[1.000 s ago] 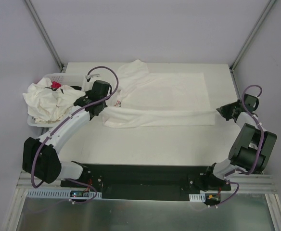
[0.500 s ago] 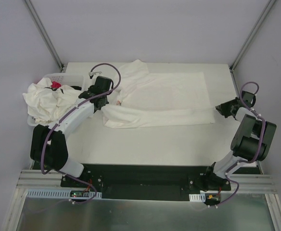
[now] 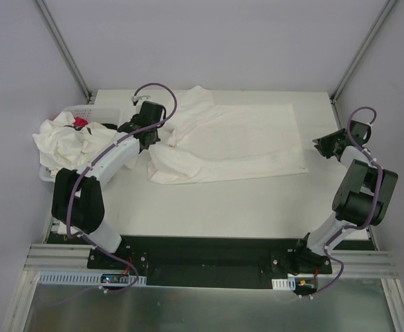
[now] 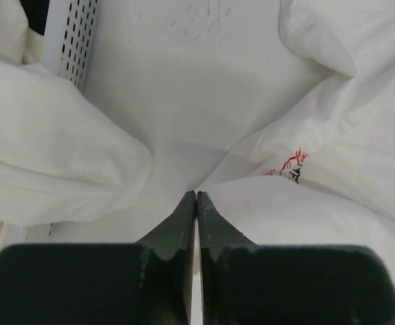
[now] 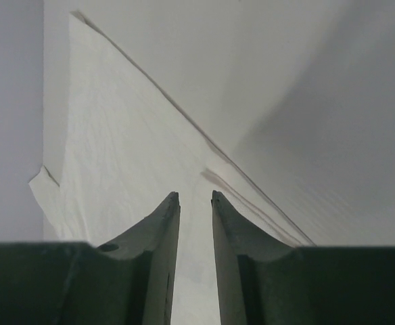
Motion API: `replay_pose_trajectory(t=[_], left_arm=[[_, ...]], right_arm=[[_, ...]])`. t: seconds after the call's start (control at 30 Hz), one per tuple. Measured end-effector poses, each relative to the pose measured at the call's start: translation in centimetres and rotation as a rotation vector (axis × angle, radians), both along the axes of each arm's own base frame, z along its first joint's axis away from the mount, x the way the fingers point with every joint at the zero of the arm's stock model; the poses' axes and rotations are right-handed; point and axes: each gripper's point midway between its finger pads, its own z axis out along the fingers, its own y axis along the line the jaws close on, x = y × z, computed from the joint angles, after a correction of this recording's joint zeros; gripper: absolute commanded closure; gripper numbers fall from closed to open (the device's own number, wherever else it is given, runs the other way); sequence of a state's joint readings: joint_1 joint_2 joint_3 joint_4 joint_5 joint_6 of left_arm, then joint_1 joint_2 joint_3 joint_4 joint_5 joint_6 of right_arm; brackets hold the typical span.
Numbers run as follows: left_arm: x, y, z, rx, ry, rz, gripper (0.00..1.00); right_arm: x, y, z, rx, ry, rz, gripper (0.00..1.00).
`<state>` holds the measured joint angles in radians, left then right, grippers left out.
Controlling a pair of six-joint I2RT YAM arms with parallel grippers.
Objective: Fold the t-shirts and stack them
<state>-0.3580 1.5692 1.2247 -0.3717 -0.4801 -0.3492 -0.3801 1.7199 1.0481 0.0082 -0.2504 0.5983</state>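
Top external: looking down on a flat t-shirt (image 3: 243, 142) lying partly folded across the far half of the worktop (image 3: 223, 200), its near edge doubled into a long band. Finding more t-shirts (image 3: 67, 149) spilling in a crumpled heap over a white perforated basket (image 3: 84, 111) at the left edge, with a small red packet (image 3: 81, 122) peeking out among them. Noting the left pincer (image 3: 149, 131) hovering at the flat t-shirt's left end, between it and the heap. Noting the right pincer (image 3: 321, 146) hanging just past the right end, clear of the cloth.

Left wrist: seeing the left pincer (image 4: 196, 195) pressed tightly together, tips meeting at a fold of the flat t-shirt (image 4: 333, 135). Being unable to tell whether any cloth is caught. Spotting a label (image 4: 289, 166) with red lettering just right of the tips, and the basket (image 4: 72, 40) wall at upper left.

Right wrist: seeing the right pincer (image 5: 192, 196) slightly spread, gripping nothing, pointing over the flat t-shirt (image 5: 116, 156) end, with bare worktop (image 5: 265, 74) to the right.
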Motion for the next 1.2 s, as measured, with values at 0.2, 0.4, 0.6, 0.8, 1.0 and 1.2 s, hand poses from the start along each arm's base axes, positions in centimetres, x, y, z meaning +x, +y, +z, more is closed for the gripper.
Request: replay_pose_trajectory(t=[0.2,0.4,0.6,0.8,1.0,1.2], left_arm=[[3.5,-1.9,0.7,-0.033,-0.023,-0.033,1.0],[7.3,-3.7,1.7,-0.043,-0.068,-0.076,1.0],[8.2,-4.2,0.7,-0.04,-0.055,-0.096,1.0],[7.7,-4.1,1.0,-0.042,-0.058,-0.095,1.0],[6.6,-3.6,3.0,-0.051,-0.095,-0.094,1.0],[5.7,-3.3,3.1,-0.051,-0.096,-0.089,1.0]], right_arm=[[1.4,1.4,1.6,-0.005,-0.042,0.041,0.71],[2.0,5.2,1.9,0.024,-0.052,0.123,0.7],[3.8,12.0,3.5,0.059,-0.087,0.278,0.69],[8.1,21.3,5.5,0.105,-0.157,0.506,0.69],[10.0,29.3,3.9,0.169,-0.141,0.67,0.69],[7.9,36.2,0.4,0.233,-0.052,0.797,0.69]])
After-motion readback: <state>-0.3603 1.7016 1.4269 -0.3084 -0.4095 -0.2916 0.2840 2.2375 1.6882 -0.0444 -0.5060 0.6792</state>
